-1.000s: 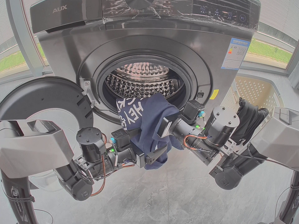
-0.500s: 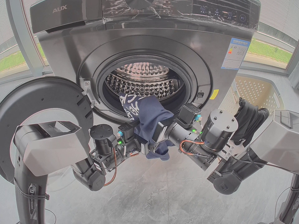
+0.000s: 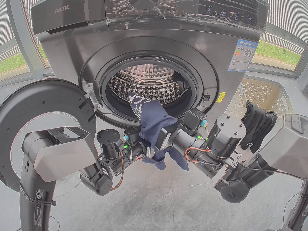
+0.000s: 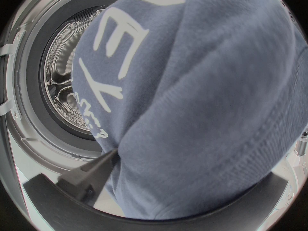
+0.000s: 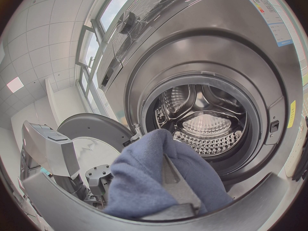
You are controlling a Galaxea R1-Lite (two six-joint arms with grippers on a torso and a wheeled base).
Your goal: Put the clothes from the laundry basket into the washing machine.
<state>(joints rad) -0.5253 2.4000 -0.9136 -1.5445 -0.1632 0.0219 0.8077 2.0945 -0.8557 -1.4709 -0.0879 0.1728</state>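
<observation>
A navy garment (image 3: 154,116) with white lettering is bunched over both grippers, its top leaning into the open mouth of the washing machine (image 3: 144,81). Its lower end hangs down in front of the machine. My right gripper (image 3: 160,134) is just below the door opening, shut on the navy garment (image 5: 141,174), one of its fingers (image 5: 178,180) poking out of the cloth. My left gripper (image 3: 150,148) sits beside and slightly below it, still open around the same navy garment (image 4: 199,97). Only one of its fingers (image 4: 89,177) shows; cloth hides the other.
The round door (image 3: 41,106) stands swung open on the left, close to my left arm. A beige laundry basket (image 3: 266,95) stands at the right of the machine, with black clothing (image 3: 256,122) draped over its rim. Grey floor lies below.
My left arm has swung in toward the machine, closing up beside the right gripper. The navy garment has bunched narrower and its top has risen farther into the drum opening.
</observation>
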